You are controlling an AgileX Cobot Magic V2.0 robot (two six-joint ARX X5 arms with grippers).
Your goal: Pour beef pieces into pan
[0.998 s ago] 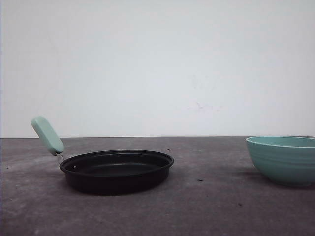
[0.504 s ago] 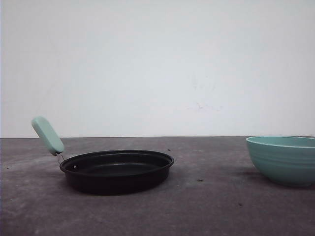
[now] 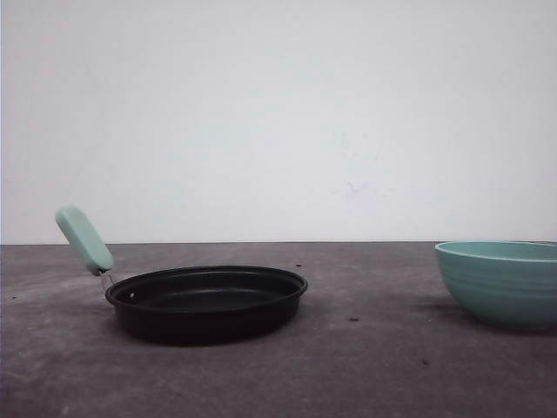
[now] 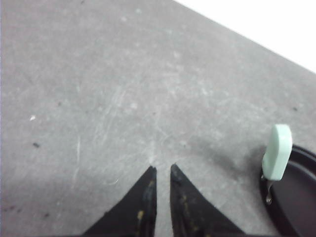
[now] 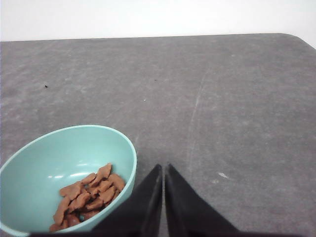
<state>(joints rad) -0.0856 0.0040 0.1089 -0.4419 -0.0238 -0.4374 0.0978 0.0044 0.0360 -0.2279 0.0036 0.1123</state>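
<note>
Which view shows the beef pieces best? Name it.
The right wrist view: it looks down into the bowl, where the beef pieces lie piled. From the front, the bowl's wall hides them.

Plain white wall [image 3: 278,113] behind, bare w/ a few faint smudges. Dark grey table [image 3: 365,366], matte, scuffed w/ pale scratches & small dark specks; rounded corner seen in right wrist view. Light even & soft, weak shadows, no glare

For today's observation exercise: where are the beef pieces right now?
The beef pieces lie heaped inside the teal bowl, seen in the right wrist view beside the right gripper; that bowl stands on the table's right, apart from the pan.
</note>
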